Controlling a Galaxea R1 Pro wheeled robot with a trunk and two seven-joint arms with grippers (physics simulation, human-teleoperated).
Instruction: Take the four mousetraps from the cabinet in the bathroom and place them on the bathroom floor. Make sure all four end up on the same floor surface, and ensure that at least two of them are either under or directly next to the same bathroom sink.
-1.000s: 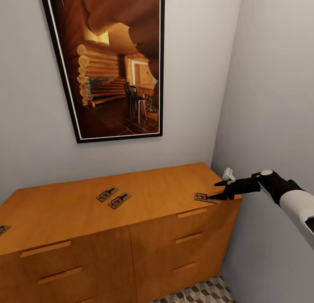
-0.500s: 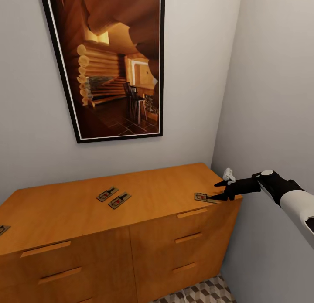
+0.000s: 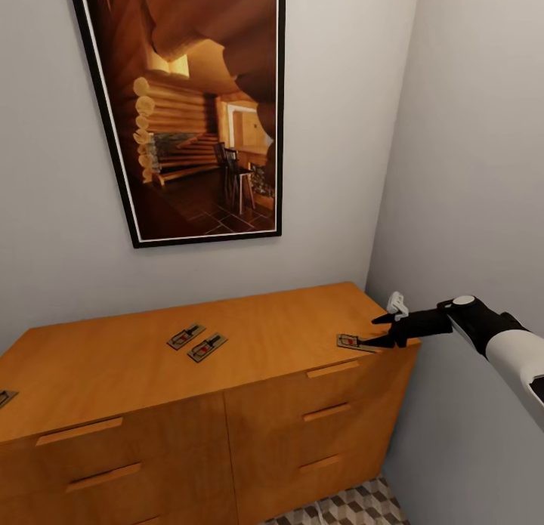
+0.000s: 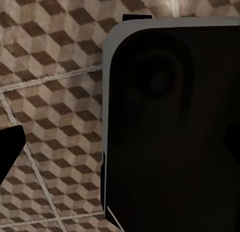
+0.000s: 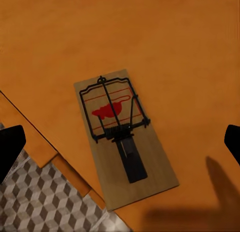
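Nearest mousetrap (image 3: 353,342): flat on the cabinet top at its right front corner, close to the front edge; in the right wrist view (image 5: 125,136) its wire bar and red spot face up, and it lies between the two dark fingertips at the frame's sides
Right jaws (image 3: 384,330): spread wide, one finger above the other in the head view; the lower fingertip (image 3: 381,341) sits just at the trap's right end, whether touching I cannot tell; nothing pinched
Pair of mousetraps: side by side mid-top, at 9 o'clock from the nearest one and well apart from it; one (image 3: 186,335), the other (image 3: 208,347) just beside it
Fourth mousetrap (image 3: 6,397): at the far left end of the top, cut by the frame edge
Cabinet (image 3: 249,404): orange-brown, drawers with bar handles, all shut; stands in a corner
Bathroom floor (image 3: 344,508): cube-pattern tiles at 6 o'clock below the cabinet
Left jaws: state cannot be told; the left wrist view shows a dark robot part (image 4: 175,127) over the tiles
Picture (image 3: 193,109): framed log-cabin interior on the wall at 12 o'clock above the cabinet
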